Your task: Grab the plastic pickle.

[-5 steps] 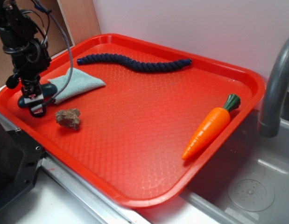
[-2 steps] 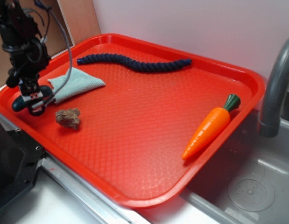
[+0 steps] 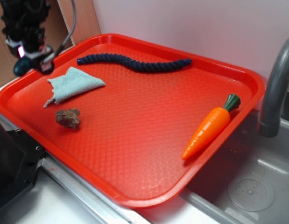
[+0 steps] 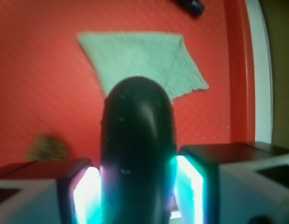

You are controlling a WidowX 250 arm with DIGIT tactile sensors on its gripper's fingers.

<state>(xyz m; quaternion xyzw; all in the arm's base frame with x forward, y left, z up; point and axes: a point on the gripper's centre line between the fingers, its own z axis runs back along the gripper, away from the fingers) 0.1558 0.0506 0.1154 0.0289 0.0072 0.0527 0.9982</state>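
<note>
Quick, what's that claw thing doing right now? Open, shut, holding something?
Gripper: shut on the plastic pickle, held clear above the red tray.

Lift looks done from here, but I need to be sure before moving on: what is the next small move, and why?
Probably hold the grip and pause. The wrist view shows the plastic pickle clamped between both fingers, and the gripper hangs well above the red tray, so the grab looks complete.

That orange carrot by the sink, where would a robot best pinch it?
Probably across the thick upper body of the carrot, just below its green top, coming straight down from above. It lies flat on the red tray, tapering to a narrow tip, so fingers closing across its width should hold the wider part best.
</note>
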